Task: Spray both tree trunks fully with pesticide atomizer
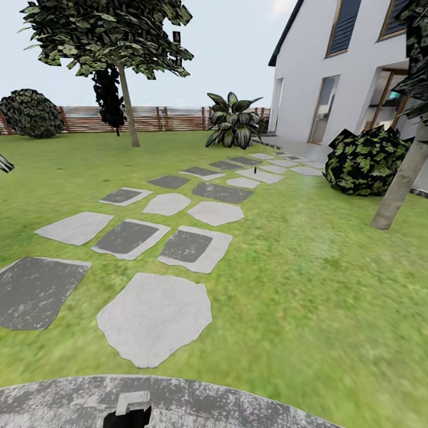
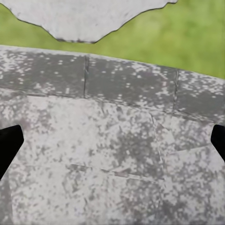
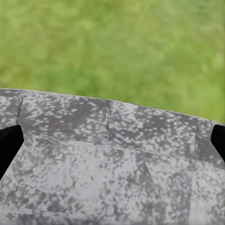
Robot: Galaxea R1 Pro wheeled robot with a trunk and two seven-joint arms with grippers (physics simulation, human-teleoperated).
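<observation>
- two trees stand on the lawn in the head view: one tree [image 1: 113, 35] far off at the left with a thin trunk [image 1: 128, 107], near the fence [image 1: 148, 119]; the second, close at the right edge, shows a thick leaning trunk [image 1: 401, 184] and a bit of dark crown.
- two round dark bushes: one bush [image 1: 30, 113] at the far left by the fence, another bush [image 1: 365, 160] just beside the right trunk.
- one broad-leaved striped plant [image 1: 233, 122] at the corner of the white house [image 1: 333, 71].
- about twenty stepping stones [image 1: 154, 318], light and dark grey, run in a loose path over the grass [image 1: 309, 285] from the robot toward the house.
- one small dark upright thing [image 1: 260, 160], far along the path on the stones, may be the pesticide atomizer; it is too small to be sure.
- the mottled grey stone paving's edge curves along the bottom of the head view.
- left gripper [image 2: 112, 145]: two black fingertips [image 2: 9, 145] at the picture's sides, wide apart, nothing between them, hanging just over the mottled grey stone paving, with one pale stone and grass beyond.
- right gripper [image 3: 112, 145]: fingertips [image 3: 8, 147] likewise spread wide and empty, over the same grey surface with blurred grass beyond.
</observation>
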